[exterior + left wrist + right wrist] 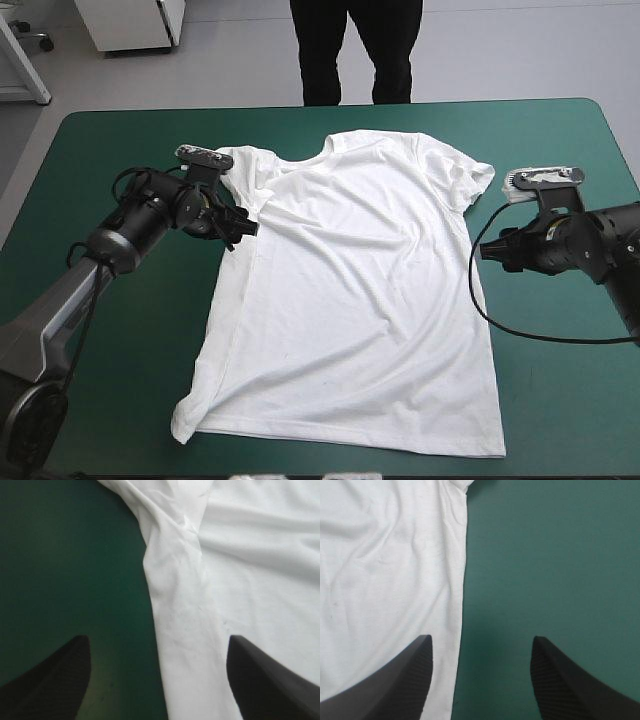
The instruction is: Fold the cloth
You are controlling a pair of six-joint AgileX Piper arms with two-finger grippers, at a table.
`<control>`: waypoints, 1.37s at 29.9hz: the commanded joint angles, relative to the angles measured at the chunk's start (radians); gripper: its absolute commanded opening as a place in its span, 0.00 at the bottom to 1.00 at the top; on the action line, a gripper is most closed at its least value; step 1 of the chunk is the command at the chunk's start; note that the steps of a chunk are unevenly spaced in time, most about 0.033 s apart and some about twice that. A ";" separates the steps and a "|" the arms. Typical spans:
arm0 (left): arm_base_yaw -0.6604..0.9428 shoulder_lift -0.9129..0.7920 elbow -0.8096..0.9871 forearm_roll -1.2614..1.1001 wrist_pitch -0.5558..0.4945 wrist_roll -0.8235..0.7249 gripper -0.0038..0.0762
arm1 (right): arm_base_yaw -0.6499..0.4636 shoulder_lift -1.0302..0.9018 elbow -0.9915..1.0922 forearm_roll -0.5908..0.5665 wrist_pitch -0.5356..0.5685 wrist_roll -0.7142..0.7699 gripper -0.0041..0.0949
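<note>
White T-shirt [350, 290]: spread flat on the table, collar [305, 160] toward the far edge and hem [340, 425] toward the near edge. Soft creases run across the chest, and the hem's near-left corner is bunched up a little.
Teal-green cover [120, 400]: bare on both sides of the T-shirt, and both arms reach in over it.
Left arm [60, 300]: comes in from the table's left, with its fingers at the T-shirt's left side just below the left sleeve [245, 165].
Left jaws: wide apart and holding nothing. In the left wrist view one black finger [50, 680] stands over the bare cover and the other [270, 680] over the white cloth.
Cloth at the left jaws: a creased band along the T-shirt's left side edge lies in the gap between the two fingers. Its border with the cover runs ahead from there.
Right arm [600, 240]: comes in from the table's right, level with the T-shirt's chest, below the right sleeve [465, 170].
Right jaws: wide apart and holding nothing. In the right wrist view one finger [385, 680] is over the cloth and the other [570, 680] over the cover.
Cloth at the right jaws: the T-shirt's right side edge runs straight ahead through the gap, closer to the finger on the cloth side.
Contact: I cannot tell whether any fingertip presses on the cloth.
</note>
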 commanded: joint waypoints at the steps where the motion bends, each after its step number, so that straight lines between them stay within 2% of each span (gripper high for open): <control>1: 0.000 0.047 -0.064 -0.008 -0.050 0.025 0.73 | -0.004 0.003 -0.044 -0.013 -0.051 -0.010 0.60; 10: 0.009 0.218 -0.137 -0.010 -0.050 0.025 0.73 | -0.004 0.035 -0.056 -0.013 -0.065 -0.018 0.60; 14: 0.045 0.260 -0.155 -0.093 -0.042 0.061 0.71 | -0.004 0.040 -0.062 -0.013 -0.064 -0.030 0.60; 17: 0.074 0.278 -0.165 -0.133 -0.042 0.072 0.64 | -0.004 0.043 -0.062 -0.013 -0.066 -0.033 0.60; 20: 0.082 0.288 -0.166 -0.145 -0.040 0.078 0.52 | -0.004 0.043 -0.062 -0.013 -0.075 -0.033 0.60; 26: 0.080 0.307 -0.166 -0.168 -0.026 0.079 0.21 | -0.004 0.067 -0.062 -0.013 -0.102 -0.033 0.60; 30: 0.080 0.309 -0.166 -0.176 -0.021 0.094 0.04 | -0.004 0.127 -0.062 0.002 -0.121 -0.029 0.60; 34: 0.080 0.309 -0.166 -0.176 -0.007 0.094 0.04 | -0.004 0.212 -0.075 0.036 -0.176 -0.029 0.60; 41: 0.080 0.309 -0.166 -0.190 0.015 0.094 0.04 | -0.004 0.385 -0.186 0.050 -0.160 -0.033 0.60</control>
